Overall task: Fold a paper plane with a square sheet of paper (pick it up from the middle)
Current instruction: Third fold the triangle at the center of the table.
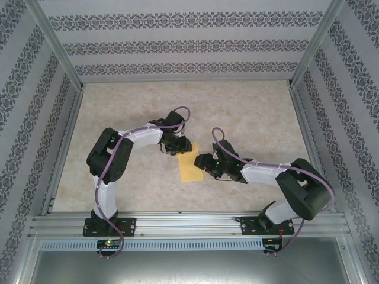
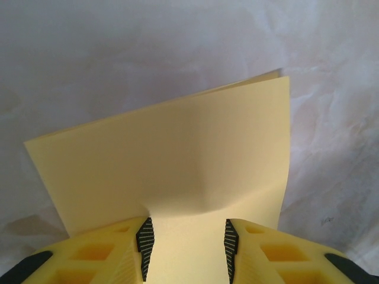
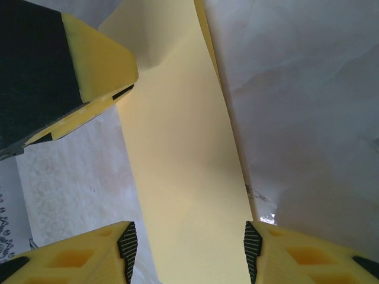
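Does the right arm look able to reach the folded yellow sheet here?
Probably yes: the right gripper has open jaws straddling the folded sheet, with nothing between; the left gripper sits further along.

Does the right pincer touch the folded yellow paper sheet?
Cannot tell. In the right wrist view the folded yellow paper sheet runs between the open fingers of the right pincer, close beside one pad, but neither contact nor gap shows plainly.
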### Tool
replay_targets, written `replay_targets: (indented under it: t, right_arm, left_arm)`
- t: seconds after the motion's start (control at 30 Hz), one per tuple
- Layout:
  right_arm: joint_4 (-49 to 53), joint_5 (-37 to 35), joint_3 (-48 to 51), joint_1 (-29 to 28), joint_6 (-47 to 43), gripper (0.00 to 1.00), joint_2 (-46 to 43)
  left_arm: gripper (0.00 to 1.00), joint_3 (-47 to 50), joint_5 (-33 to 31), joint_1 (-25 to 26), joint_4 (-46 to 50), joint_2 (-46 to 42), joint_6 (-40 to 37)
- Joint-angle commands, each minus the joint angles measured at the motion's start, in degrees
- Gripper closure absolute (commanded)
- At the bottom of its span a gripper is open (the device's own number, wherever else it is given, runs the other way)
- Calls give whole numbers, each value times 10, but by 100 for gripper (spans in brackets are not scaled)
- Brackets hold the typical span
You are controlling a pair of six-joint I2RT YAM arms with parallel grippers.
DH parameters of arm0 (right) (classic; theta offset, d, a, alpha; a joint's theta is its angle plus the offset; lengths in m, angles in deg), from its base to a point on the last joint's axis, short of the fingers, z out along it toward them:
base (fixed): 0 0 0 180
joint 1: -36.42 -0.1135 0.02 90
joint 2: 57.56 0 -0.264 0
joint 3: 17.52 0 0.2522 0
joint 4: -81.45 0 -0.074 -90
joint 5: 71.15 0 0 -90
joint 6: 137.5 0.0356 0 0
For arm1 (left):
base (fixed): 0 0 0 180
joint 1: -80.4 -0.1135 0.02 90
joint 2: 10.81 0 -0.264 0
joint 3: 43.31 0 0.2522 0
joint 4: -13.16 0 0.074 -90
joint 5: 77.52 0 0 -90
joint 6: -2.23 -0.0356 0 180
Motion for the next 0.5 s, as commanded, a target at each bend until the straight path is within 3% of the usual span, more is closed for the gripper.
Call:
replay_targets:
  t: [0.0, 0.47]
  right_arm:
    - [-12, 7, -14, 0, -2, 46, 15]
    - [-40, 31, -19, -3, 2, 48, 43]
  left_arm:
    - [59, 25, -13, -3, 26, 6, -12]
    - [57, 27, 3, -3, 14, -4, -17]
